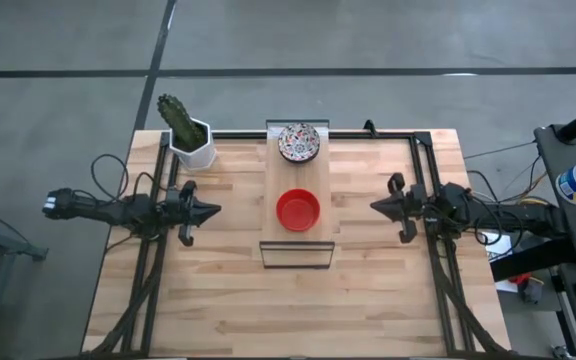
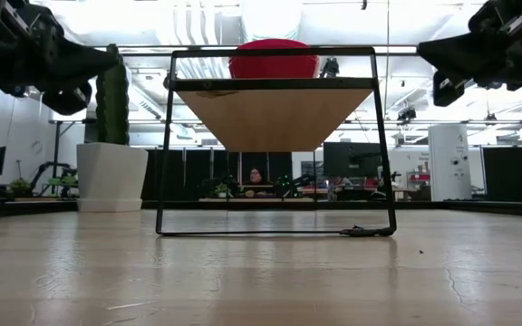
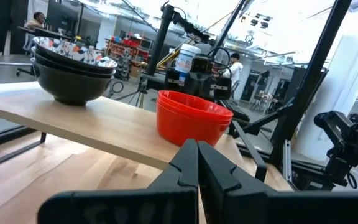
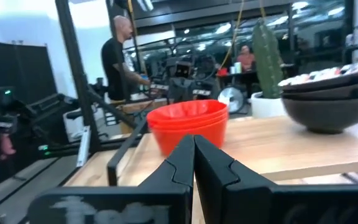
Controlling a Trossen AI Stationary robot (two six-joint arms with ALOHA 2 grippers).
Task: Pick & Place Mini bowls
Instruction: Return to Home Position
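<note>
A stack of glossy red mini bowls point(image 1: 298, 210) stands on a raised wooden shelf point(image 1: 280, 180) in the middle of the table. A stack of patterned bowls point(image 1: 299, 142), dark outside and speckled red-and-dark inside, stands on the shelf's far end. My left gripper point(image 1: 216, 211) hovers shut to the left of the red stack, pointing at it. My right gripper point(image 1: 374, 206) hovers shut to the right of it, also pointing inward. The red stack point(image 3: 193, 116) and the patterned stack point(image 3: 73, 68) show in the left wrist view; the red bowls point(image 4: 188, 124) show in the right wrist view.
A white hexagonal pot with a cactus point(image 1: 188, 137) stands at the table's far left corner. The shelf rests on a black metal frame point(image 2: 275, 231) open toward the near edge. People stand in the room beyond the table. Bare wood lies near the front edge point(image 1: 288, 310).
</note>
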